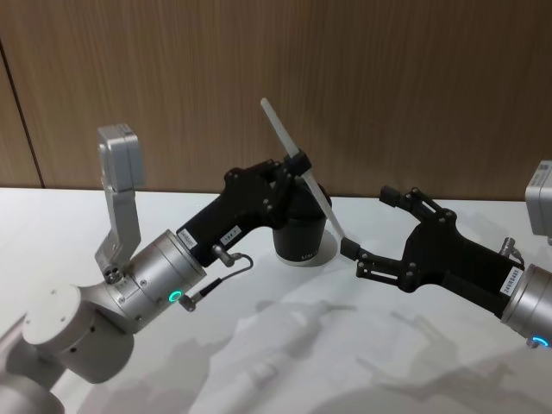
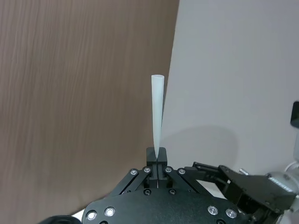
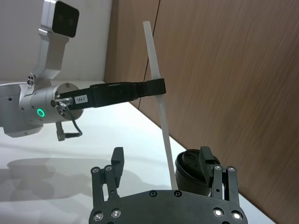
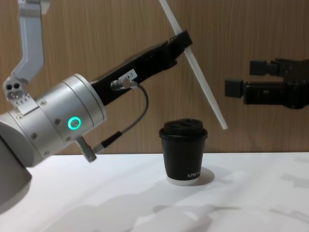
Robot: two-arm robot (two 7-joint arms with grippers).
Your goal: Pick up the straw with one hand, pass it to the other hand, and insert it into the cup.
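Your left gripper (image 1: 296, 164) pinched the straw (image 1: 321, 200) tilted, its lower tip right of the cup (image 1: 302, 237); right gripper (image 1: 369, 222) gaped wide.

White table (image 1: 60, 228) in front; brown wood-grain wall (image 1: 414, 86) behind.

a wall of brown wood panels (image 1: 388, 86) with fine grain is standing behind the scene, and a thin dark seam (image 1: 19, 103) is running down it, slightly slanted, near the left side. a plain white table (image 1: 52, 224) is stretching out in front of this wall and is meeting it along a narrow dark line. soft grey shadows (image 1: 293, 310) are lying across the table top in broken shapes, and the light is falling evenly on the wood and on the white surface, without any strong glare.
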